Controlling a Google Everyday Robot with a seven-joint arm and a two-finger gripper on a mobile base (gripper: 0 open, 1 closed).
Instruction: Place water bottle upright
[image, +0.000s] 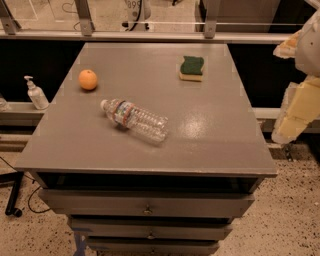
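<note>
Pincer (291, 120) at right edge of view, off counter (210, 140), well apart from everything; I can't tell if open or closed. Water bottle (136, 120) lying on its side mid-counter, white cap pointing toward orange (88, 79) behind it. Sponge (192, 68) farther back, right. Pump bottle (36, 94) on ledge, left.

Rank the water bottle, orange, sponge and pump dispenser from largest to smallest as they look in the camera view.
1. water bottle, lying on the table.
2. sponge and pump dispenser: too close to rank.
3. orange.
The gripper is beside the table's right edge.
</note>
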